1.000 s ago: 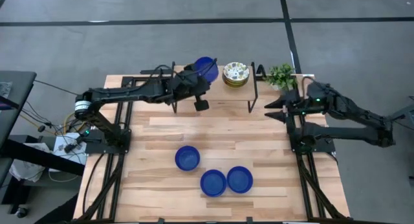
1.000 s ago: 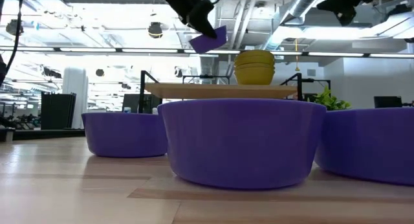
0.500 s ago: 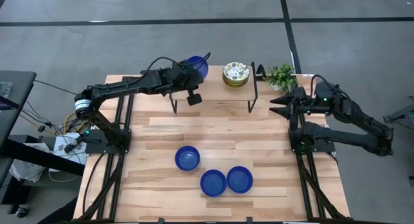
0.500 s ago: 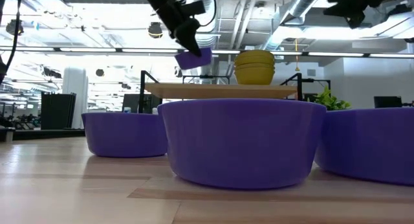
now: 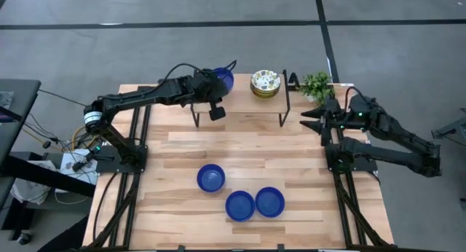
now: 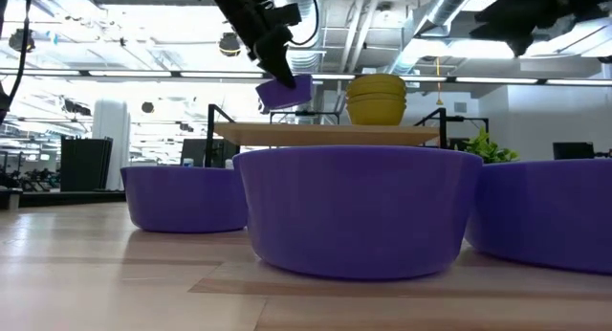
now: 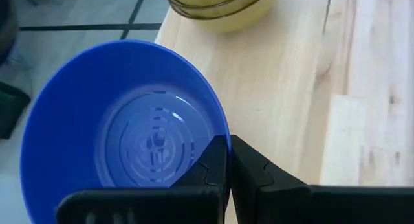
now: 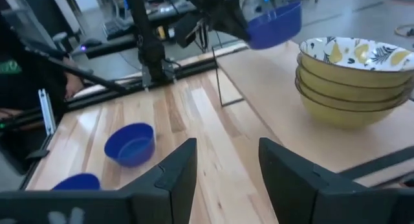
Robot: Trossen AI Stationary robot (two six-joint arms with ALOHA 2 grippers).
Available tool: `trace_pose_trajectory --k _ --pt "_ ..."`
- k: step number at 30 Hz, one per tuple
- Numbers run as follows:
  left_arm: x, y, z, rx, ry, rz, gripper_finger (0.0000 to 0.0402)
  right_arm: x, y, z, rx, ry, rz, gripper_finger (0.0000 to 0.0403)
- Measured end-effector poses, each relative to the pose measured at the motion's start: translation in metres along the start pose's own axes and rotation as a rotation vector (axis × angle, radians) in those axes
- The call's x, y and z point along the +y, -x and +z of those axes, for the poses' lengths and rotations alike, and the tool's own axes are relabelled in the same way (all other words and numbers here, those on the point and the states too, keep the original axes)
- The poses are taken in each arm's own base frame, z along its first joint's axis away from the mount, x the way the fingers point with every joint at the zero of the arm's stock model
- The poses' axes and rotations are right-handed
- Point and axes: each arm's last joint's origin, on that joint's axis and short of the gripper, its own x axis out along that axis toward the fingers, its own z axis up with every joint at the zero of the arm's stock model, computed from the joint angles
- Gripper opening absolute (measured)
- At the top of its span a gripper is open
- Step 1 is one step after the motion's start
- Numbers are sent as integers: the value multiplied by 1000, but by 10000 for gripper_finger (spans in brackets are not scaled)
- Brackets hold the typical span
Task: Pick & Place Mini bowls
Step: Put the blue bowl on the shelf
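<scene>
The left gripper pinches the rim of a blue bowl between closed fingers, holding it tilted above the shelf, beside the floral stack. The right gripper waits spread apart near the plant.

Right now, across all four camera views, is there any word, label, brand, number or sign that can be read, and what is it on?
None can be read.
The blue bowl held by the left gripper: moulded rings inside, no lettering.
The stack of patterned bowls on the raised shelf: leaf and fruit pattern only.
The three blue bowls on the table: plain.
The right gripper: no marking visible.
</scene>
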Motion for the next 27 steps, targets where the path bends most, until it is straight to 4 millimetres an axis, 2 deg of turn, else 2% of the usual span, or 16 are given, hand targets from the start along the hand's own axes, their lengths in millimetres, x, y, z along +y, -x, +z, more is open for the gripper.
trace_pose_trajectory --k 4,7,16,23,27 --pt "-1 0 -1 4 15 -20 3 -4 -10 -22 -33 -63 3 153" --pt "-2 0 -2 9 13 -45 3 -4 -8 -30 -98 -83 12 155" --pt "-2 0 -4 26 19 -64 3 -1 11 -32 -227 -107 11 156" --pt "0 -1 -5 28 35 -57 3 -1 12 -33 -225 -117 12 152" --pt "-3 -14 -6 50 37 -63 3 -1 12 -33 -225 -123 13 155"
